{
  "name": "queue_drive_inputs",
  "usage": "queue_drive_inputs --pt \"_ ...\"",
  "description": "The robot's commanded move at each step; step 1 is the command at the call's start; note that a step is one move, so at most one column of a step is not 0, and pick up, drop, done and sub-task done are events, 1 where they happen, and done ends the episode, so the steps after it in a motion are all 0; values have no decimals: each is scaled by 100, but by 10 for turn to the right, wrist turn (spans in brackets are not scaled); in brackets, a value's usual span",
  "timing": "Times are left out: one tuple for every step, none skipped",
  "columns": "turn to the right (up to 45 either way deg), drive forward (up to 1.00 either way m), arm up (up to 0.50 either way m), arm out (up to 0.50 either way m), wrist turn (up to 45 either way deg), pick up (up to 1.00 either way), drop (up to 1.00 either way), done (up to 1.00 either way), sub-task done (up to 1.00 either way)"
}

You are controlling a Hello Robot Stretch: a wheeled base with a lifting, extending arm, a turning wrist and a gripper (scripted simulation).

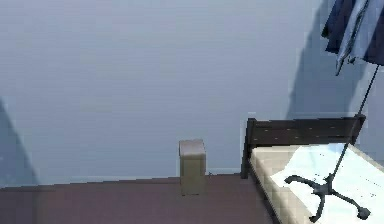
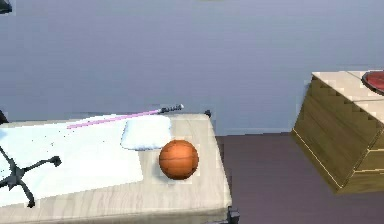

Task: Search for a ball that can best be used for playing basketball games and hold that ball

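In the forward view, a plain blue-grey wall stood ahead, with a small grey bin on the dark floor at its foot. At this view's right was a bed with a dark headboard. The star-shaped foot of a stand rested on the mattress, and dark clothes hung from its top.

In the arm side view, the ball, orange and ribbed like a basketball, lay on the bed near the side closest to the robot. It was just beside a white pillow. A pink rod lay farther out, past the pillow, and a white sheet covered this view's left. A wooden chest with a red thing on top stood well apart at the right.

The search looked done, so the step in hand was probably lining up for the reach. The ball sat a little left of where the arm would rise, so a small forward nudge of the base seemed wise before extending. A round ball on a soft bed would roll at a sideways knock. It seemed better to come down on it from above and centred, so that any push sent it toward the pillow rather than off the bed. Whether the pincer was spread or pressed together could not be told.
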Motion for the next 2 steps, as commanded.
queue_drive_inputs --pt "0 0 12 0 0 0 0 0 0" --pt "0 0 0 44 0 0 0 0 0"
